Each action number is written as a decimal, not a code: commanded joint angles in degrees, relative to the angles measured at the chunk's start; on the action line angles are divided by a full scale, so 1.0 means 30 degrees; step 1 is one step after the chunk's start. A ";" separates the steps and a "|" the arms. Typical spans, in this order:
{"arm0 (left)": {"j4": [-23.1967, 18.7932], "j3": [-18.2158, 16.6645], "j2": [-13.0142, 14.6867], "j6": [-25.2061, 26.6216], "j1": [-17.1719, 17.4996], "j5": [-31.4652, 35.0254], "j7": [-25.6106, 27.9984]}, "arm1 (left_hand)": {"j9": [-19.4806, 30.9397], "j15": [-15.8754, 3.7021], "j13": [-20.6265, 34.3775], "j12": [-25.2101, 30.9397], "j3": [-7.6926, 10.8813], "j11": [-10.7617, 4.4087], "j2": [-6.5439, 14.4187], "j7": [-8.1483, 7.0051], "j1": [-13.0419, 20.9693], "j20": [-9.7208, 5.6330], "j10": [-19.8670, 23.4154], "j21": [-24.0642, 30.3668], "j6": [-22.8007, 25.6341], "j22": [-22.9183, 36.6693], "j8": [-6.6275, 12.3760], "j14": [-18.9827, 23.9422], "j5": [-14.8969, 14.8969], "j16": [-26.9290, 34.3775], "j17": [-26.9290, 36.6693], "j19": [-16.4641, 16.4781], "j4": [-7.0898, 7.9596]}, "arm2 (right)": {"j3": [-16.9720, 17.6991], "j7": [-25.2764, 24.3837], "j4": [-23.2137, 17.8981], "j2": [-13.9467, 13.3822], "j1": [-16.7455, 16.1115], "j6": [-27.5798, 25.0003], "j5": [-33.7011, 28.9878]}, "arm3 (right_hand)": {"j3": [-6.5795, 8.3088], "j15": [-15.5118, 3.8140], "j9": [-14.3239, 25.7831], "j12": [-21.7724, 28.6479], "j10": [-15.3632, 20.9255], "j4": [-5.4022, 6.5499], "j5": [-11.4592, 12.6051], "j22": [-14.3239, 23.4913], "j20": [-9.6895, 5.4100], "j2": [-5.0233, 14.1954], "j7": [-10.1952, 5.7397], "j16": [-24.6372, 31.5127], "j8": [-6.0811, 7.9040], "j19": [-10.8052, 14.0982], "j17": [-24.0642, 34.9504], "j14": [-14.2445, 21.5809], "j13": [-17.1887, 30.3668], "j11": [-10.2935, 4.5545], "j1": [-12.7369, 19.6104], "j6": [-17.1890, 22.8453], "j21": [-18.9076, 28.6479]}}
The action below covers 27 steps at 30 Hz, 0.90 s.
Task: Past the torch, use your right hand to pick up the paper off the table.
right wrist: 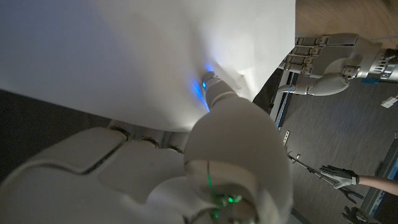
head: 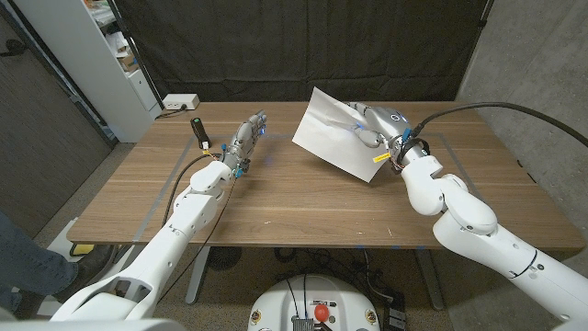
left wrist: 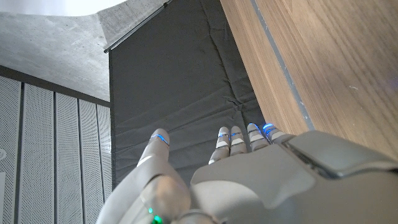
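Paper [head: 333,131] held up off wooden table [head: 303,207] by right hand [head: 375,129], sheet tilted, thumb [right wrist: 214,93] pressed on one face, fingers behind, likely to keep it from slipping. Left hand [head: 246,138] empty, fingers straight and apart, near black torch [head: 198,131], waiting out of the way

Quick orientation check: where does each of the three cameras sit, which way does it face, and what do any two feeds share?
Head view: on the robot's head, looking down over the table; both arms, left hand, right hand holding the paper, black torch.
Left wrist view: along the left hand's palm, past the table edge to the dark curtain.
Right wrist view: behind the right hand, facing the paper.
Shared: the right wrist view also shows the left hand.
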 commanded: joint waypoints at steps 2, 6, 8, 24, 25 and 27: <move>-0.0248 -0.0042 0.0012 0.0126 0.0049 0.0048 0.0170 | 0.0052 0.0110 0.0081 -0.0003 0.0047 -0.0015 0.0153 -0.0032 0.0156 0.0012 0.0083 -0.0067 0.0116 0.0076 -0.0033 -0.0104 -0.0101 -0.0112 0.0064 0.0114 -0.0055 | 0.0551 -0.0558 0.0457 -0.0238 0.0212 0.2329 0.1125 | -0.0100 -0.1423 0.0085 0.0308 0.0344 0.0013 -0.0056 0.0055 0.0004 0.0031 0.0033 -0.0109 -0.0049 0.0092 0.0078 0.0187 0.0688 -0.0322 0.0178 0.0239 0.0026; -0.0536 -0.0072 0.0076 0.0155 0.0194 0.0081 0.0277 | 0.0052 0.0105 0.0081 -0.0003 0.0041 0.0025 0.0157 -0.0019 0.0162 0.0012 0.0087 -0.0083 0.0127 0.0077 -0.0031 -0.0097 -0.0105 -0.0109 0.0064 0.0128 -0.0057 | 0.0646 -0.0614 0.0443 -0.0279 0.0221 0.2575 0.1073 | -0.0119 -0.1442 0.0087 0.0309 0.0328 0.0027 -0.0055 0.0055 0.0022 0.0017 0.0037 -0.0138 -0.0038 0.0118 0.0075 0.0220 0.0697 -0.0327 0.0153 0.0289 0.0033; -0.0653 -0.0096 0.0114 0.0190 0.0263 0.0073 0.0314 | 0.0052 0.0092 0.0082 -0.0010 0.0040 0.0001 0.0159 -0.0022 0.0165 0.0014 0.0071 -0.0090 0.0127 0.0078 -0.0031 -0.0104 -0.0106 -0.0112 0.0064 0.0129 -0.0058 | 0.0667 -0.0611 0.0426 -0.0260 0.0218 0.2641 0.1045 | -0.0118 -0.1454 0.0089 0.0304 0.0322 0.0016 -0.0048 0.0054 0.0016 0.0025 0.0034 -0.0145 -0.0040 0.0121 0.0092 0.0229 0.0690 -0.0325 0.0176 0.0301 0.0032; -0.1193 -0.0192 0.0328 0.0271 0.0675 -0.0033 0.0347 | 0.0052 0.0110 0.0082 -0.0004 0.0020 -0.0048 0.0171 -0.0022 0.0182 0.0027 0.0095 -0.0150 0.0159 0.0081 -0.0025 -0.0094 -0.0117 -0.0109 0.0065 0.0140 -0.0063 | 0.0816 -0.0789 0.0262 0.0119 -0.0241 0.2594 0.1037 | -0.0191 -0.1459 0.0100 0.0302 0.0307 0.0058 -0.0036 0.0053 0.0019 0.0037 0.0047 -0.0239 -0.0073 0.0115 0.0182 0.0284 0.0681 -0.0375 0.0136 0.0333 0.0013; -0.1216 -0.0182 0.0354 0.0298 0.0671 -0.0024 0.0331 | 0.0052 0.0092 0.0082 -0.0003 0.0019 -0.0024 0.0172 -0.0021 0.0182 0.0021 0.0099 -0.0151 0.0150 0.0081 -0.0029 -0.0093 -0.0117 -0.0108 0.0066 0.0146 -0.0064 | 0.0821 -0.0811 0.0250 0.0124 -0.0286 0.2596 0.1028 | -0.0182 -0.1453 0.0100 0.0304 0.0301 0.0048 -0.0032 0.0053 0.0027 0.0043 0.0054 -0.0245 -0.0072 0.0118 0.0179 0.0287 0.0688 -0.0372 0.0153 0.0339 0.0014; -0.1233 -0.0155 0.0388 0.0325 0.0637 -0.0009 0.0285 | 0.0052 0.0099 0.0083 0.0000 0.0017 -0.0016 0.0173 -0.0037 0.0184 0.0027 0.0107 -0.0160 0.0152 0.0081 -0.0029 -0.0093 -0.0118 -0.0109 0.0066 0.0141 -0.0064 | 0.0823 -0.0861 0.0241 0.0154 -0.0370 0.2574 0.1004 | -0.0186 -0.1455 0.0101 0.0313 0.0316 0.0056 -0.0032 0.0052 0.0023 0.0044 0.0045 -0.0252 -0.0077 0.0116 0.0179 0.0305 0.0693 -0.0364 0.0142 0.0333 0.0012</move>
